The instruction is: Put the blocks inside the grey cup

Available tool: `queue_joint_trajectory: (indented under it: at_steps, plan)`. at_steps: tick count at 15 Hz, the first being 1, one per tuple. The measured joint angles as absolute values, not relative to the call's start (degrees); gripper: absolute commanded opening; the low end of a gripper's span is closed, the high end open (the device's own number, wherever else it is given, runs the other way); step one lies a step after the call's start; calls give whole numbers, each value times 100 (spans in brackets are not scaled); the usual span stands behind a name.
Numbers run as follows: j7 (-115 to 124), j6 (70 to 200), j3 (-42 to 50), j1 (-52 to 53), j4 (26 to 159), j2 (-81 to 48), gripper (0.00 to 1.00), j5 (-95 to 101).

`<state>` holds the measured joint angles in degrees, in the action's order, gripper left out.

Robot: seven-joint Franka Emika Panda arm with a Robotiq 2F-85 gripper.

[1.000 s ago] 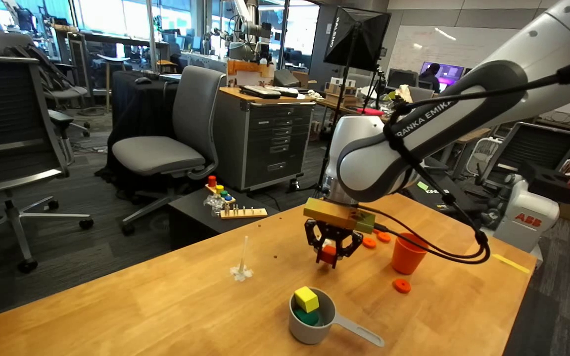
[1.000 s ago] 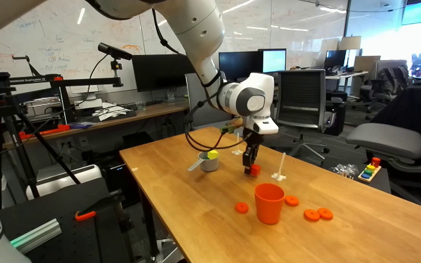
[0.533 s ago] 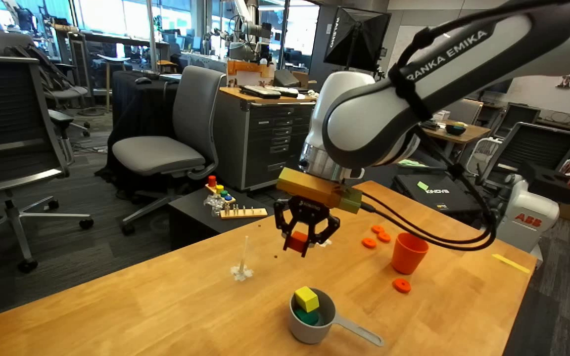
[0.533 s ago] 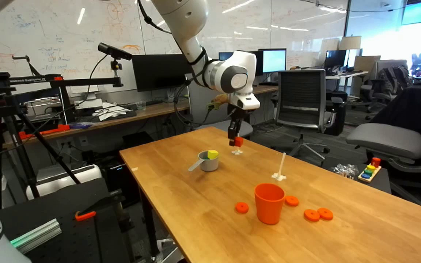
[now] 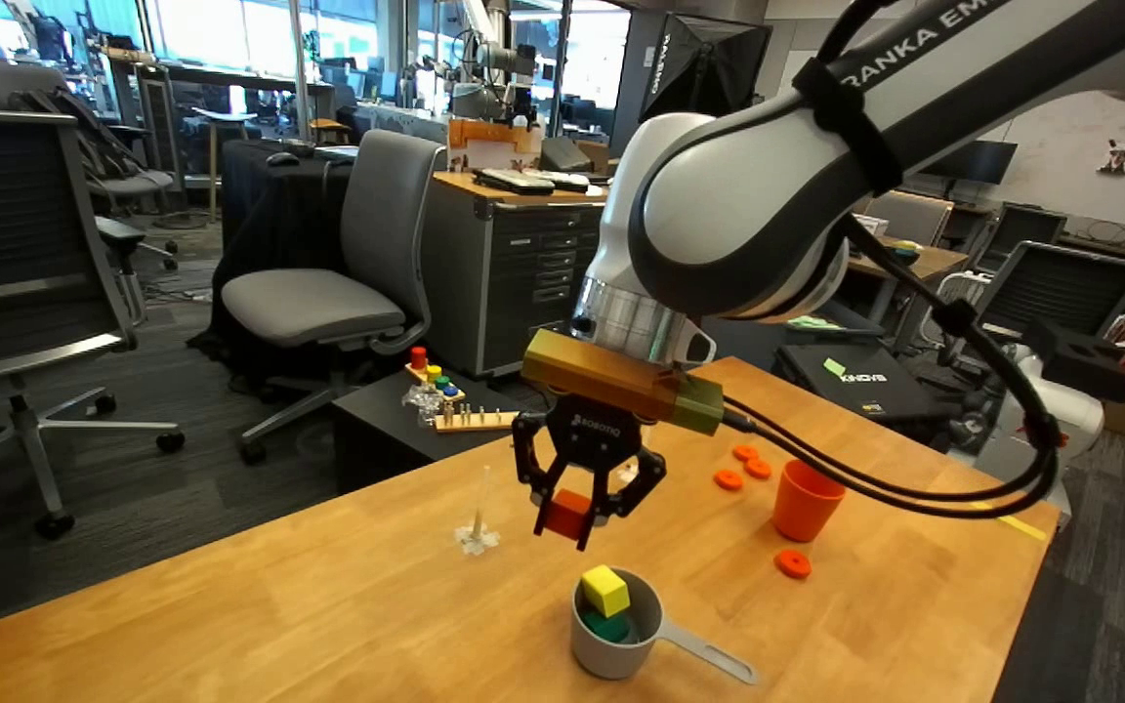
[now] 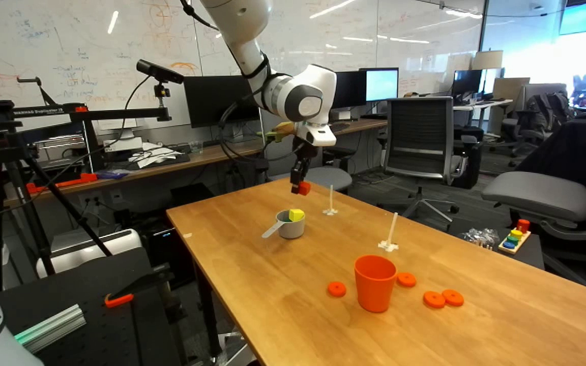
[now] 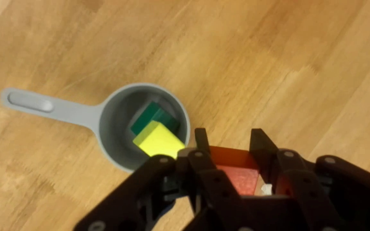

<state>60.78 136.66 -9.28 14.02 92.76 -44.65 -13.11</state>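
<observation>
1. Two down, looks like: a boxy dark green block (image 7: 149, 117) and a bright yellow block (image 7: 160, 140) are inside the straight-handled light-grey plastic cup (image 5: 592, 655). Yellow sits over part of the green and pokes above the rim.
2. The black two-finger gripper (image 5: 562, 532) is pinching a boxy orange-red block (image 7: 239, 179), which hangs in the air near the cup and a fair bit higher, not over the opening yet.
3. What's left, I'd say: shift it across, lower, let go. Probably the last one, as far as I can spot.
4. So nearly done imo, but space in there looks tight.
</observation>
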Motion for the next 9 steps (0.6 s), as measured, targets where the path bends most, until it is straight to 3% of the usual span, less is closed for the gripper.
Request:
queue_joint_trajectory:
  at_steps: [9]
  plan:
    - [5923, 13482, -1054, 1450, 9986, -4173, 13, -1698]
